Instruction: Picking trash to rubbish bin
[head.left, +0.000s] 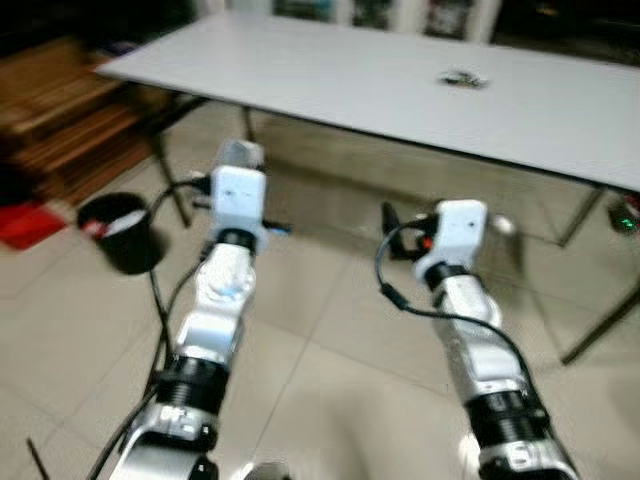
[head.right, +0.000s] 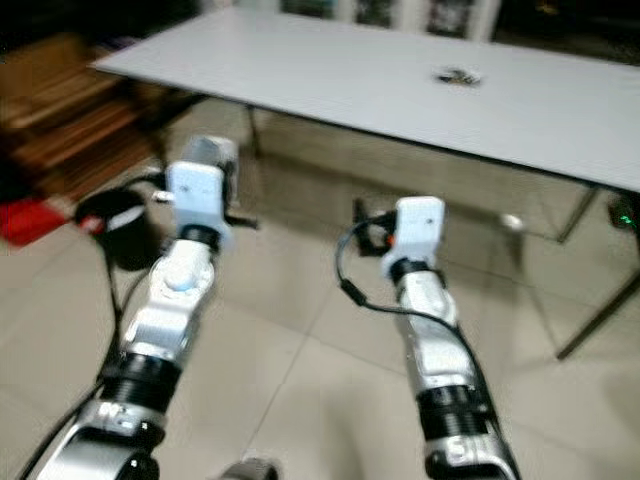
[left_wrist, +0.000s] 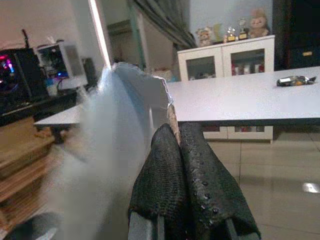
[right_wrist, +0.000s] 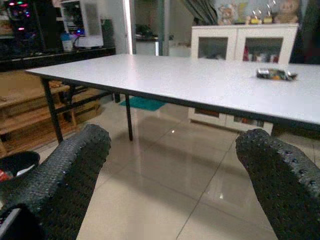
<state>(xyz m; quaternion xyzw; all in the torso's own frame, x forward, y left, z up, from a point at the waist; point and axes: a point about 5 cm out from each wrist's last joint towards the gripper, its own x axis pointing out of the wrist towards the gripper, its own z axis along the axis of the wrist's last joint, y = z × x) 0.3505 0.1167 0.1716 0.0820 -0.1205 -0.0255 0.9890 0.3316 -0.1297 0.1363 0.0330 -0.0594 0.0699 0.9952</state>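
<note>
Left claw (left_wrist: 180, 150) was pinched on a pale scrap (left_wrist: 125, 125), and I judged the bin (head.left: 122, 232), at frame left, nearest that arm, while the right claw (right_wrist: 175, 175) gaped empty.

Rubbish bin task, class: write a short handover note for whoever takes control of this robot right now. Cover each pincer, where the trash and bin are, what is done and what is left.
Left pincer: shut on a piece of pale trash, held up in front of the robot.
Right pincer: open, holding nothing, facing the table.
Black rubbish bin: on the floor to the robot's left, near the corner of the white table; it already has something inside.
A crumpled wrapper lies on the tabletop.
Done: one piece grasped.
Left: carry it over the bin and let go, then probably fetch the wrapper.
</note>
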